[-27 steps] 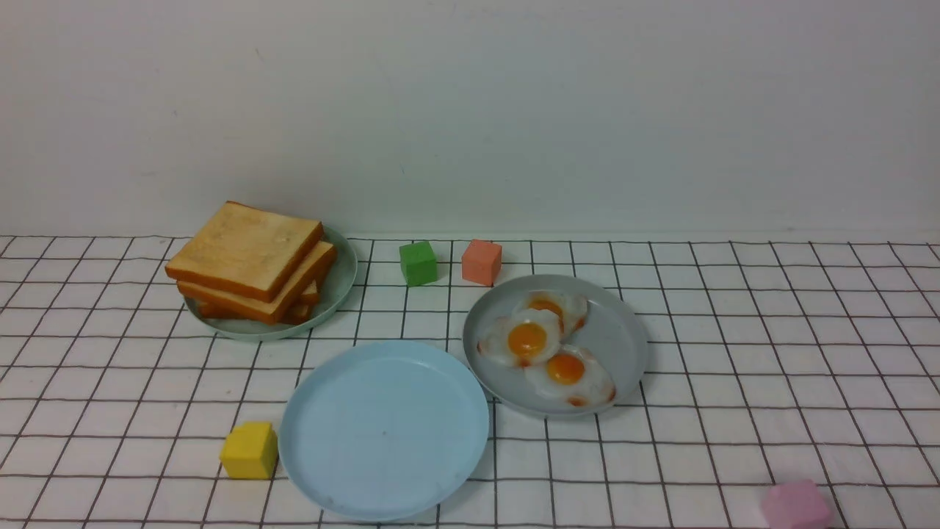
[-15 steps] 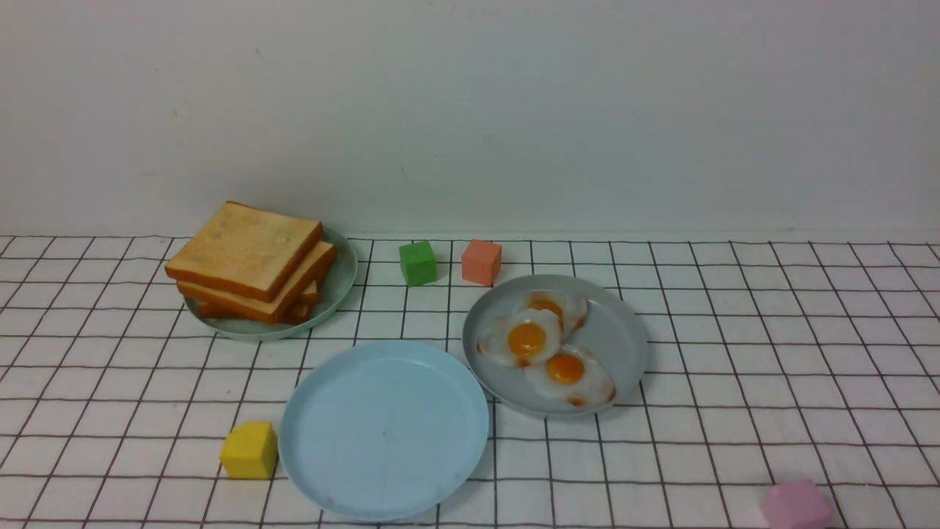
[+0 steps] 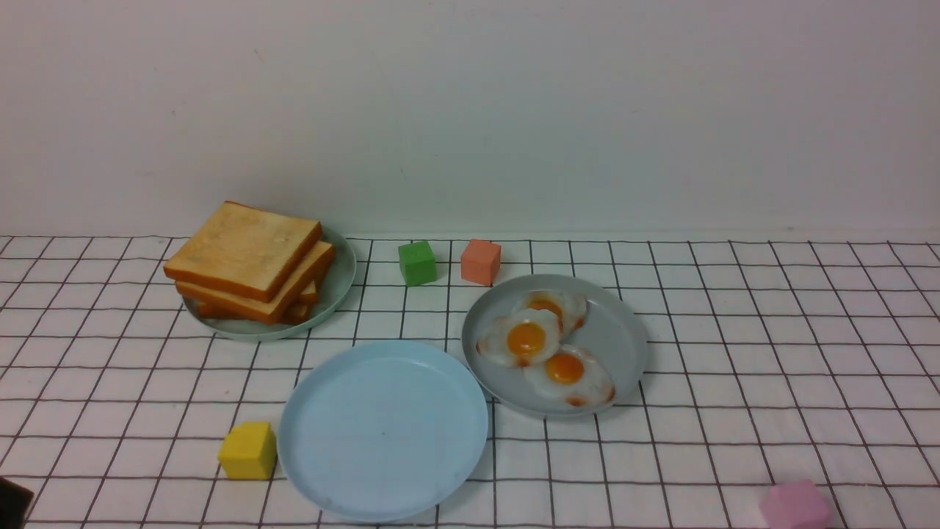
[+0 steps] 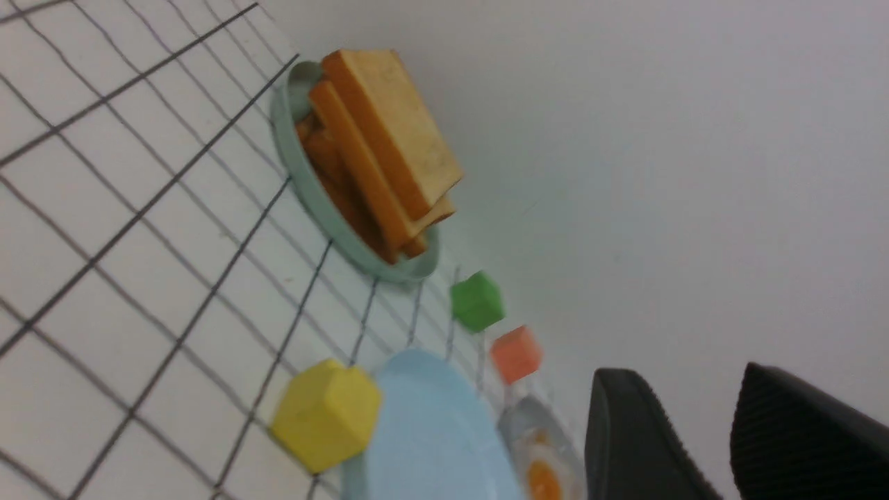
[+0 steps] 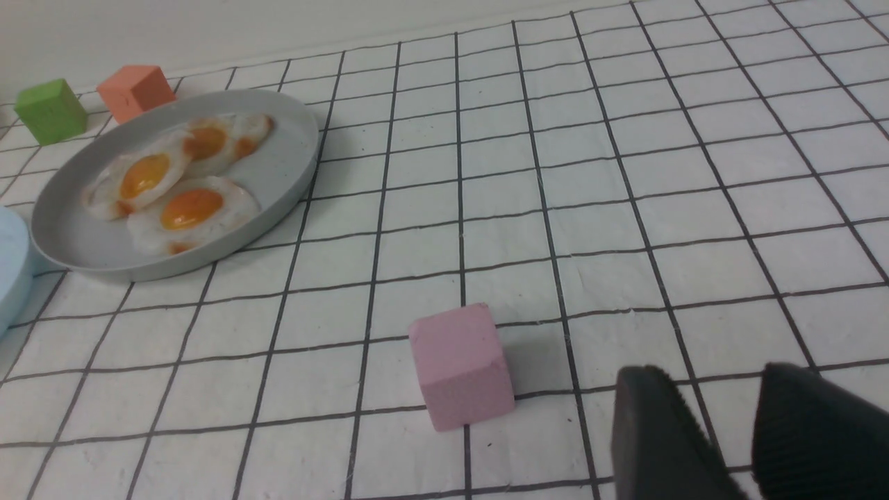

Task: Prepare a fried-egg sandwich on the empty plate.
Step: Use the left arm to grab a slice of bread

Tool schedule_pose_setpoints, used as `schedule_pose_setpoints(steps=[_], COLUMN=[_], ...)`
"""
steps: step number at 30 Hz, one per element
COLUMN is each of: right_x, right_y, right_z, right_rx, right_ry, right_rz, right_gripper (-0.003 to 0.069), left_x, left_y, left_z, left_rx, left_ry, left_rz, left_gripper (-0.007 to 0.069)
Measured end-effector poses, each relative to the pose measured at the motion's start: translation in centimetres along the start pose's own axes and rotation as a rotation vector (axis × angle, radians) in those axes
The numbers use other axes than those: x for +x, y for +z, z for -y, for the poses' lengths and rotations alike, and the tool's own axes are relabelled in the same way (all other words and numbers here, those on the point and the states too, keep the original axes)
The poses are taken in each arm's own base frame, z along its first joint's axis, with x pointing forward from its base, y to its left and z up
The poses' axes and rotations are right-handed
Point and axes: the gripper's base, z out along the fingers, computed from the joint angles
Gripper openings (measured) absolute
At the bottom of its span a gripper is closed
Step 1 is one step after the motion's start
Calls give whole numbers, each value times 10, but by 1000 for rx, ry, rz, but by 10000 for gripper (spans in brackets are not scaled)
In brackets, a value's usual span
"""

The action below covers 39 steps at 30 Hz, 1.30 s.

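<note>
The empty plate [image 3: 382, 430], light sky-blue, lies bare at the front centre. Golden toast slices [image 3: 246, 257] are piled on a pale green plate [image 3: 341, 283] at the back left. Three fried eggs [image 3: 543, 345] with orange yolks overlap on a grey plate [image 3: 624, 345] to the right of the blue one. My left gripper [image 4: 684, 375] hangs open and holds nothing, well short of the toast [image 4: 389, 139]. My right gripper [image 5: 712, 375] is open too, low over the cloth beside a pink cube [image 5: 462, 364] and far from the eggs [image 5: 167, 187].
A yellow cube [image 3: 248, 450] sits just left of the blue plate. Green [image 3: 417, 262] and orange [image 3: 481, 261] cubes stand at the back between the plates. The pink cube [image 3: 797, 505] is at the front right. A dark part of my left arm [image 3: 11, 499] shows at the front left corner.
A dark part of my left arm has come into the front view's bottom left corner. Plates, toast, eggs and cubes have not moved.
</note>
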Motion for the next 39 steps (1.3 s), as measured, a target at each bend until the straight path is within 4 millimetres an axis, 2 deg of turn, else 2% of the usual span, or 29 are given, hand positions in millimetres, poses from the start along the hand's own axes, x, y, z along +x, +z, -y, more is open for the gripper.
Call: schedule_pose_setpoints(steps=[2,7,10,11,13,19,21,23,24,27,31,35,38,39], right_x=[0,0,0,0,0,-1,-1,-3,-3,-12,-19,-30,-52,-77], right_y=[0,0,0,0,0,0,1,1,1,0,-2,-10,-22,-32], right_z=[0,0,0,0,0,-1,-2,-6,-6,-8,-7,-19,-32,-42], right_rx=[0,0,0,0,0,-14,-29,-76,-80,-130,-164,-237,-290,-323], right_ry=[0,0,0,0,0,47,104,288,302,495,649,620,477,328], right_rz=[0,0,0,0,0,21,25,54,54,141,209,115,23,-54], right_gripper=[238,238,238,238,238,238,238,238,238,238,238,199,136,80], left_x=[-2,-17,-27,-26,-30,-27,-25,-18,-17,-8,-2,-1,-1,1], left_y=[0,-7,5,4,26,72,79,97,99,114,120,119,121,125], left_z=[2,46,75,74,91,115,119,126,126,128,125,124,123,122], left_rx=[15,75,25,22,-57,-108,-104,-101,-101,-97,-105,-113,-115,-117], left_ry=[-16,211,387,387,510,650,672,711,712,725,734,735,737,744], left_rz=[21,-89,-237,-247,-441,-758,-792,-858,-862,-895,-928,-948,-949,-938], left_gripper=[225,96,15,12,-10,-13,-13,-13,-13,-13,-13,-13,-13,-13])
